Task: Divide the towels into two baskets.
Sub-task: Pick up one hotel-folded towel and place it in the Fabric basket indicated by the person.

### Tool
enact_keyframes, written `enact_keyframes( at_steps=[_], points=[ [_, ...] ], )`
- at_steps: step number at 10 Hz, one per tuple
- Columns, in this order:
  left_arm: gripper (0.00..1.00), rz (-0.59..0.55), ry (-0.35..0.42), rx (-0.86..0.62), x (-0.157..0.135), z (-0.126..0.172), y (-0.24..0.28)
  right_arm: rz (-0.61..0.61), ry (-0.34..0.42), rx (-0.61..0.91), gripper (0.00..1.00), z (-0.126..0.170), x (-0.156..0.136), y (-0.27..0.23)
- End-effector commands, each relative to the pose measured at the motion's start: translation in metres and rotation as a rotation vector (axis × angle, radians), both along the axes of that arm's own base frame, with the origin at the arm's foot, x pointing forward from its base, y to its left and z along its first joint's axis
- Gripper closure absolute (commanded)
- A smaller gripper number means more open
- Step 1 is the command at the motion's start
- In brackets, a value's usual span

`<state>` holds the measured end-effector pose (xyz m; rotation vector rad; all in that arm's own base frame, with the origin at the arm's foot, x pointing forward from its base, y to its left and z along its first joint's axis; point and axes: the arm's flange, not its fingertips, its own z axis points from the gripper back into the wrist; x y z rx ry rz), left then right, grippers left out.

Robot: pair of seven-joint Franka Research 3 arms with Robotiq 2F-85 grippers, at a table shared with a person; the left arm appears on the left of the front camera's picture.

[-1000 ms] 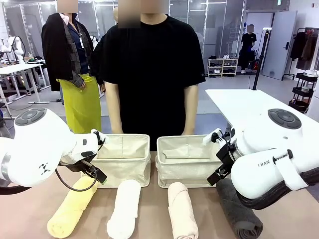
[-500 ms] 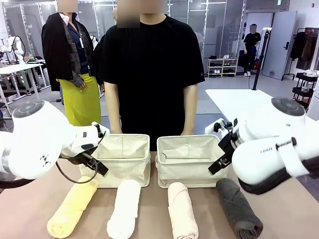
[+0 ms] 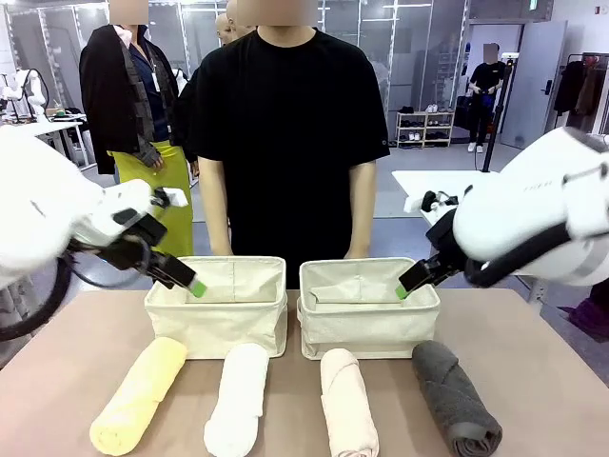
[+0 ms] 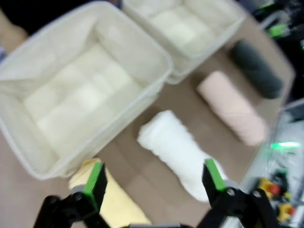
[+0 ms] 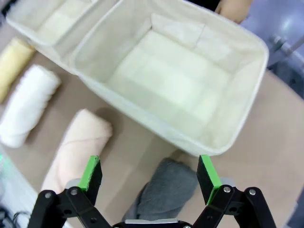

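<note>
Looking across the table [image 3: 542, 362] from the front, four rolled towels lie in a row on the near side: the yellow towel [image 3: 138, 395], the white towel [image 3: 238, 398], the pinkish-beige towel [image 3: 347, 402] and the dark grey towel [image 3: 457, 397]. Just behind them the left basket [image 3: 217, 328] and the right basket [image 3: 366, 333] stand side by side, with a person [image 3: 285, 143] in a black shirt at the far edge. The left gripper [image 3: 196, 287] hangs over the left basket's outer end, the right gripper [image 3: 402, 290] over the right basket's outer end. Neither touches anything.

In the left wrist view, the left gripper [image 4: 154, 179] has its green pads spread wide and bare above the yellow and white towels, with the left basket just beyond them.

In the right wrist view, the right gripper [image 5: 148, 173] is likewise released. The grey towel lies between its fingers far below, the pinkish-beige one beside it, and the right basket is ahead with nothing in it.
</note>
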<state>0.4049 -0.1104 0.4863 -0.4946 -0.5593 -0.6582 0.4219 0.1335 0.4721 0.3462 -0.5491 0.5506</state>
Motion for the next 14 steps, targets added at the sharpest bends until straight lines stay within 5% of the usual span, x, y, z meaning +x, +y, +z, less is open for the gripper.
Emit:
enact_keyframes(
  at_steps=[1,4,7,10,14],
  points=[
    [0.00,-0.040,0.168,-0.200,0.011,0.006,0.061,-0.005,0.173,0.291,0.00,0.010,0.006,-0.053],
    [0.00,0.025,0.275,-0.536,0.007,0.001,0.140,0.023,0.307,0.654,0.00,0.008,-0.007,-0.130],
    [0.00,0.216,0.243,-0.713,-0.020,-0.012,0.230,-0.247,0.331,0.826,0.00,-0.007,-0.040,-0.243],
    [0.00,0.392,0.210,-0.794,-0.072,-0.031,0.303,-0.458,0.215,1.007,0.00,-0.019,-0.109,-0.353],
    [0.00,0.503,0.193,-0.817,-0.105,-0.045,0.334,-0.624,0.115,1.082,0.00,-0.027,-0.156,-0.409]
  ],
)
